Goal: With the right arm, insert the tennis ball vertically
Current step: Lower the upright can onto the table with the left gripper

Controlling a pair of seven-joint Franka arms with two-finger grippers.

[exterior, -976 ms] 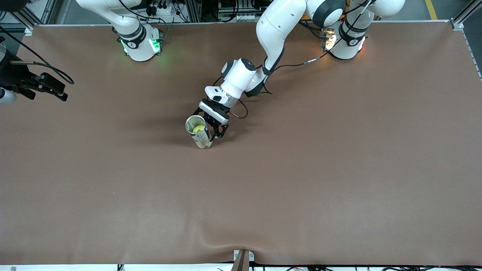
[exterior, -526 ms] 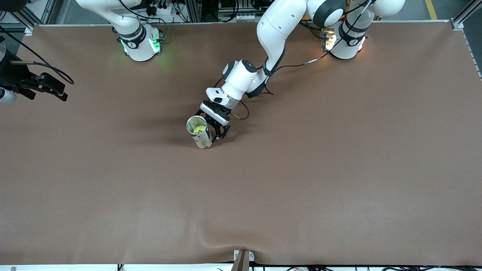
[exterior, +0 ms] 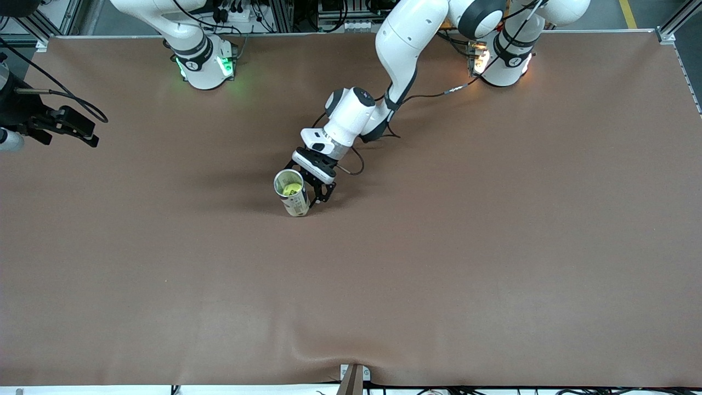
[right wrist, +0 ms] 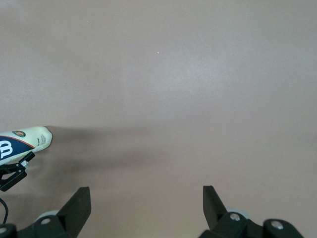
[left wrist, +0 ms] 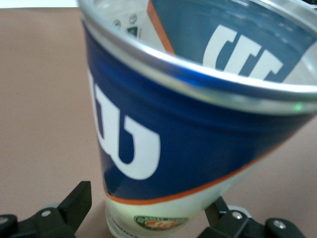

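Note:
A blue and white tennis ball can (exterior: 294, 198) stands open-topped in the middle of the table, with a yellow tennis ball (exterior: 290, 190) inside it. My left gripper (exterior: 312, 198) is open around the can's lower part; in the left wrist view (left wrist: 148, 203) the can (left wrist: 163, 134) fills the frame between the jaws and the ball is hidden. My right gripper (exterior: 88, 133) is open and empty, up over the table's edge at the right arm's end. The right wrist view shows its gripper (right wrist: 146, 196) over bare table, with the can (right wrist: 25, 141) farther off.
The brown table mat (exterior: 439, 263) covers the whole table. The right arm's base (exterior: 203, 63) and the left arm's base (exterior: 504, 63) stand along the edge farthest from the front camera. A black cable (exterior: 351, 162) loops by the left wrist.
My left gripper has shifted slightly toward the left arm's end, and the can's top has moved with it, so the can stands a little more upright. The right arm has not moved.

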